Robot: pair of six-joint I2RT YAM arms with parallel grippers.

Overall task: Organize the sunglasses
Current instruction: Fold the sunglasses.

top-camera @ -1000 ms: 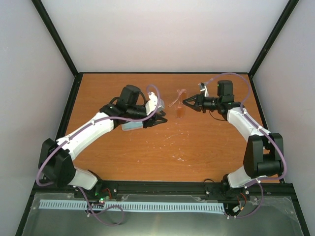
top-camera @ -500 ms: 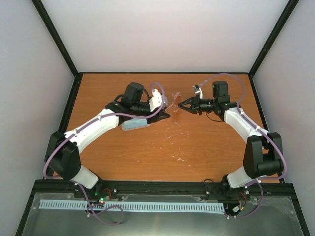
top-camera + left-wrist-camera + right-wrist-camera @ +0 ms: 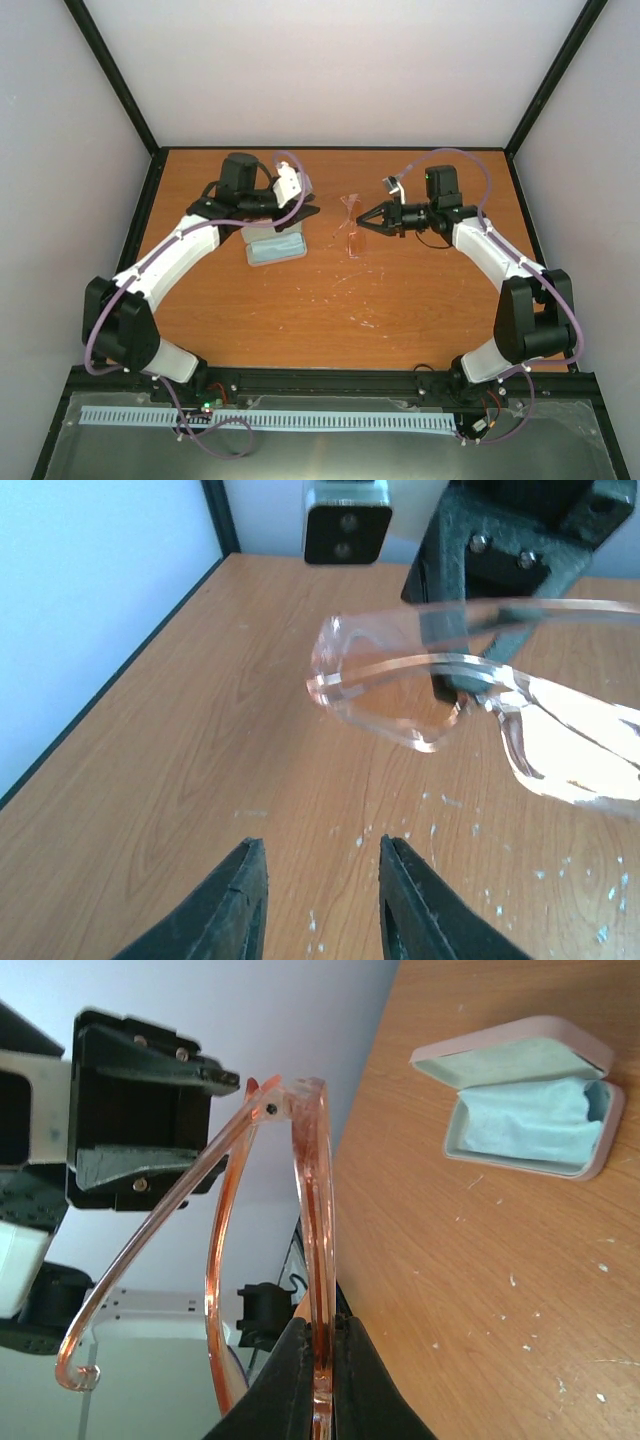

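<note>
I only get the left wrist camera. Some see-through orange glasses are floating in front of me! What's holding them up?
Observer: The right gripper is shut on the thin translucent orange-pink sunglasses, pinching the frame.
Operator: Where's their box?
Observer: A pink oblong case with pale blue lining lies open on the wooden table, out of your picture.
Operator: Anything inside it?
Observer: Yes, a light blue cloth lies in one half.
</note>
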